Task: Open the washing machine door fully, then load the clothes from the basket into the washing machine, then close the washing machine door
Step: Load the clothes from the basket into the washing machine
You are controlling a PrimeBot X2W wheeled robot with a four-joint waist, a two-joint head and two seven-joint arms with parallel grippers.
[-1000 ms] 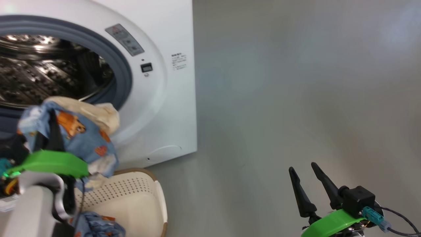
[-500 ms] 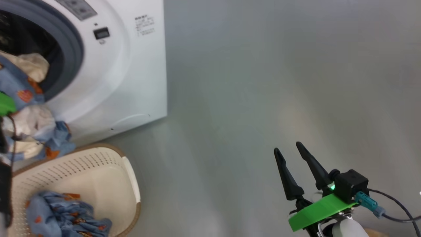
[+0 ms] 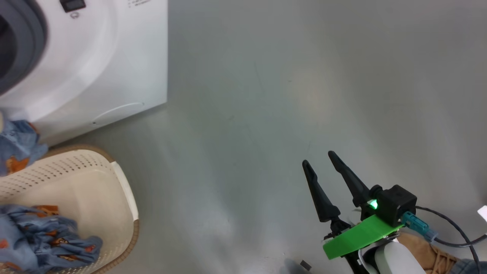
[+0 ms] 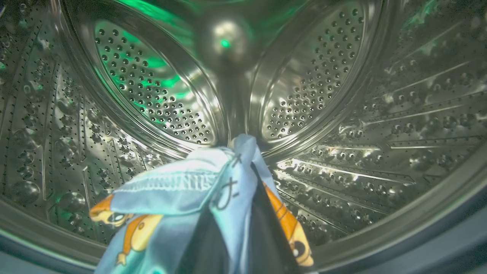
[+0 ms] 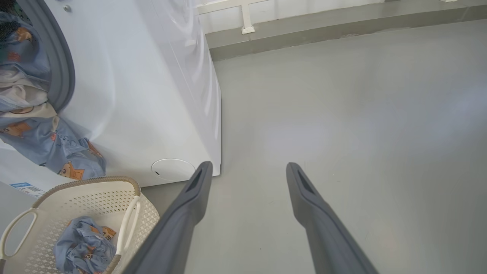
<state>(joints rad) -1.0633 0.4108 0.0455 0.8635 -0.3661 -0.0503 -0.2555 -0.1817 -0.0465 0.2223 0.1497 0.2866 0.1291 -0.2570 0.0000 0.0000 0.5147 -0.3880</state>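
Left gripper (image 4: 242,163), jaws clenched on the clothes (image 4: 171,190), reaches inside the steel drum (image 4: 152,95) of the washing machine (image 3: 114,57). The cloth's tail trails over the grey gasket (image 5: 61,72). A second blue bundle (image 5: 83,243) lies in the basket (image 5: 87,180) below. Right gripper (image 3: 319,159), jaws parted and empty, hangs over the grey floor (image 3: 304,76).

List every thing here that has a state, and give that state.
washing machine: mouth open, clothes hanging over its gasket
basket: upright, one bundle inside
clothes: one piece gripped inside the drum, one bundle in the basket
left gripper: shut on the clothes
right gripper: open, empty
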